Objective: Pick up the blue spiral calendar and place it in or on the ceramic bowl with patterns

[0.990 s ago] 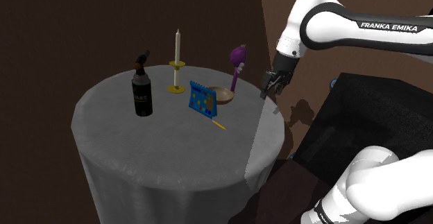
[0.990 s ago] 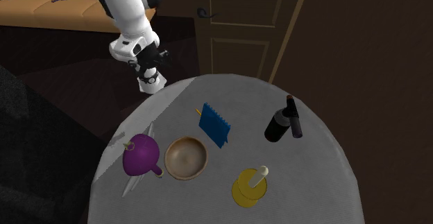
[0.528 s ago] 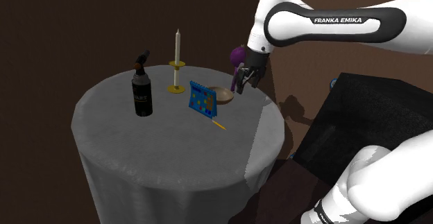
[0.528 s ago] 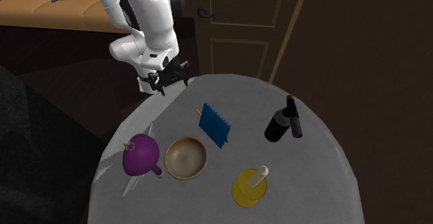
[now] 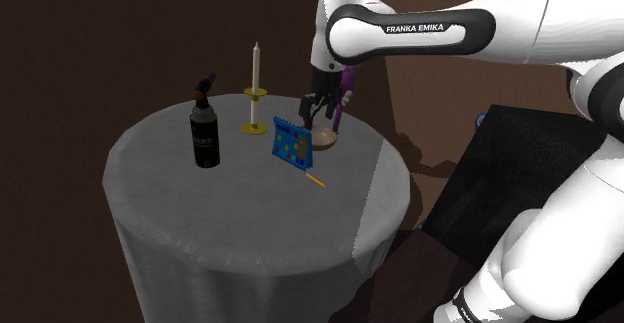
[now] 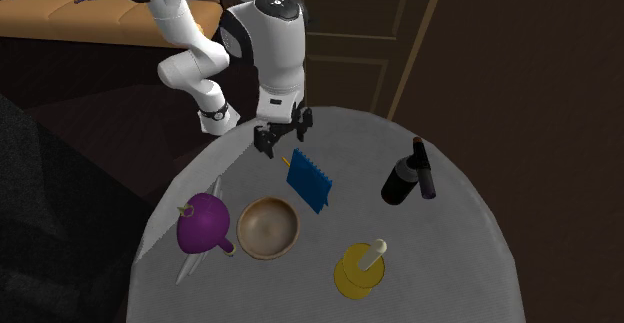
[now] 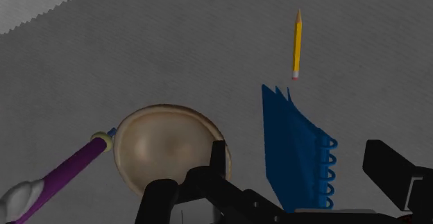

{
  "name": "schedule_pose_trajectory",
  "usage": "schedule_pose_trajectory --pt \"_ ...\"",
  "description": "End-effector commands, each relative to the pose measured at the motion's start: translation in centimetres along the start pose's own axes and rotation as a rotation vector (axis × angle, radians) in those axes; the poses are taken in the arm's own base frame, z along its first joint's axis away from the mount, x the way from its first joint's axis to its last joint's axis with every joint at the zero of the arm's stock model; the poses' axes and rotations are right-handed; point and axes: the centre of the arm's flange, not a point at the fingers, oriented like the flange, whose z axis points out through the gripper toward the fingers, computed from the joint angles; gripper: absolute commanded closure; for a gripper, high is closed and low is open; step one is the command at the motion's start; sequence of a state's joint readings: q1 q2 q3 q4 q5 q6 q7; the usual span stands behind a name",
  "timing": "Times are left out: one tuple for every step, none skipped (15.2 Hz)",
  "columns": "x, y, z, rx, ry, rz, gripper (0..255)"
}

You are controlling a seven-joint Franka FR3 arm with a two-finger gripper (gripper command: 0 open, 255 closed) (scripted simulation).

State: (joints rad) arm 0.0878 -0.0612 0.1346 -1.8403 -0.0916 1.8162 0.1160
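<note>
The blue spiral calendar [image 5: 288, 143] [image 6: 309, 179] [image 7: 288, 122] stands upright on the round grey table [image 5: 230, 201], next to the tan bowl [image 5: 322, 137] [image 6: 267, 227] [image 7: 165, 145]. My gripper [image 5: 312, 106] [image 6: 282, 139] [image 7: 298, 154] hovers open above the table near the calendar, holding nothing. In the wrist view the calendar's spiral edge lies between the two spread fingers [image 7: 219, 159] without touching them, and the bowl sits just beside one finger. The bowl is empty.
A yellow pencil [image 7: 297, 44] [image 5: 315, 179] lies beside the calendar. A purple long-handled object [image 5: 344, 93] [image 6: 203, 223] [image 7: 69, 168] stands by the bowl. A dark bottle [image 5: 205, 131] [image 6: 405, 176] and a white candle on a yellow holder [image 5: 255, 91] [image 6: 362, 266] stand farther off.
The arm has swung from beyond the table's edge in over the table, to the shoulder view's left. The gripper now hangs above the calendar and bowl. Nothing on the table moved.
</note>
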Motion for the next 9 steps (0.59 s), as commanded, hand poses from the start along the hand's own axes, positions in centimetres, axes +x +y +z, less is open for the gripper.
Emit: schedule_pose_trajectory --pt "2.2 -1.5 0.6 -0.015 -0.001 -0.031 0" --pt "3.4 -2.2 0.8 -0.022 -0.001 -0.046 0" --pt "4.5 -2.9 1.0 -0.029 -0.001 -0.061 0" --pt "5.7 -3.7 1.2 -0.037 -0.001 -0.076 0" --pt "6.4 -4.2 1.4 -0.042 -0.001 -0.087 0" --pt "6.4 -4.2 1.9 -0.042 -0.001 -0.087 0" --pt "6.5 -4.2 2.5 -0.042 -0.001 -0.087 0" --pt "6.5 -4.2 3.0 -0.042 -0.001 -0.087 0" --pt "6.5 -4.1 3.5 -0.042 -0.001 -0.087 0"
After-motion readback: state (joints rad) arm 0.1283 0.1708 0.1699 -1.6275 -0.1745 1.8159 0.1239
